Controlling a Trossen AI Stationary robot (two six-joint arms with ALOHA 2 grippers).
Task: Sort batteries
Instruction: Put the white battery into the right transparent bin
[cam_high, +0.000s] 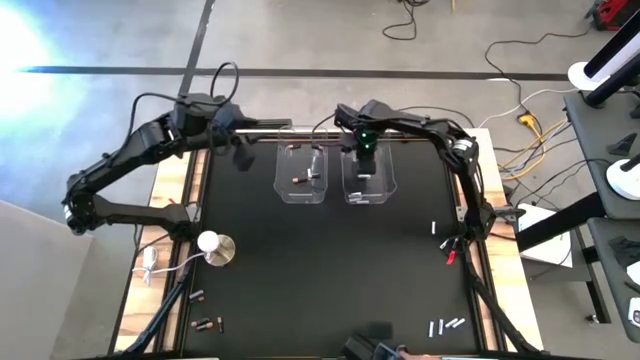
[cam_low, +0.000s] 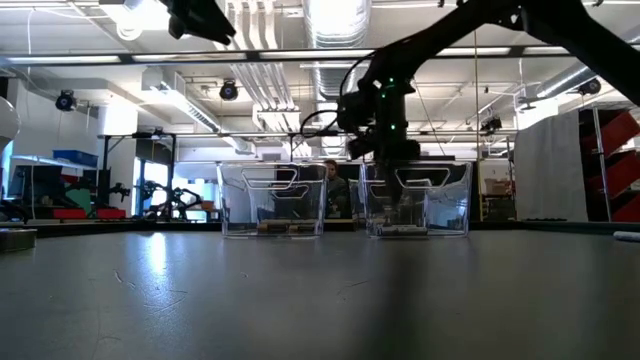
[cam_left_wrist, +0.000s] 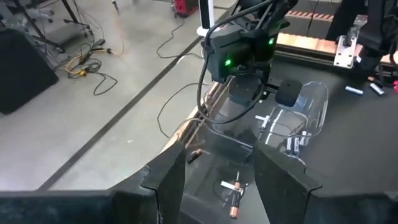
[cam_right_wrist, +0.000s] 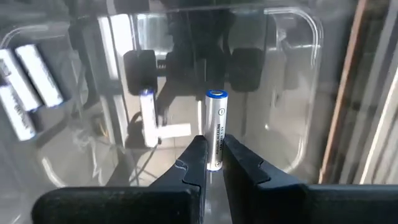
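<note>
Silvery smooth cylindrical battery (cam_right_wrist: 216, 129) pinched upright by right fingers (cam_right_wrist: 198, 163) above clear bin (cam_high: 367, 179); left fingers (cam_left_wrist: 166, 180) spread.

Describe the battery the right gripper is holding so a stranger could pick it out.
Find the right-hand clear bin of the two at the table's far side. The right gripper hangs over it, pinching a silvery-white battery. Unlike the batteries lying in the bin, this one stands upright between the fingers.

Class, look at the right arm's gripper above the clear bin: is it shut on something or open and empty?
Shut on a silvery battery: the right gripper pinches its lower end, over the right clear bin.
</note>
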